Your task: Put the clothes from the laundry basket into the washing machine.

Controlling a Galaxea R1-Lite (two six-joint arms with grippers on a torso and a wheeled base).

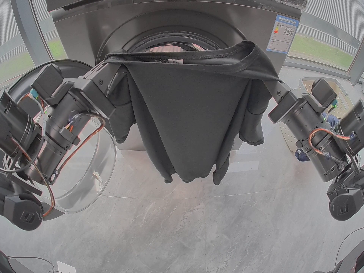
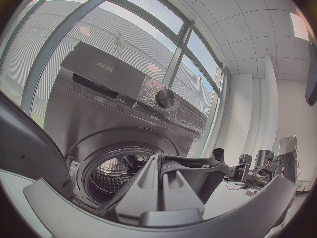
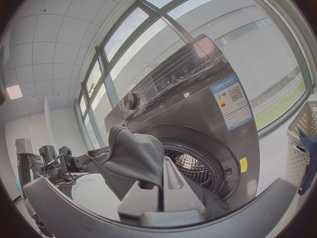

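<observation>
A dark grey shirt [image 1: 185,110] hangs stretched between my two grippers in front of the washing machine [image 1: 235,19], its hem well above the floor. My left gripper [image 1: 110,63] is shut on the shirt's left top edge [image 2: 185,162]. My right gripper [image 1: 271,84] is shut on the right top edge [image 3: 132,156]. The shirt covers most of the open drum mouth [image 1: 170,46]; the steel drum [image 2: 112,172] shows behind it. The round glass door [image 1: 81,163] stands swung open on the left. The beige laundry basket [image 1: 343,95] sits at the right with a blue garment [image 3: 308,162] over its rim.
The grey marble-like floor [image 1: 182,224] spreads out in front of the machine. Tall windows [image 3: 138,47] stand behind and beside it. The open door takes up the room beside my left arm.
</observation>
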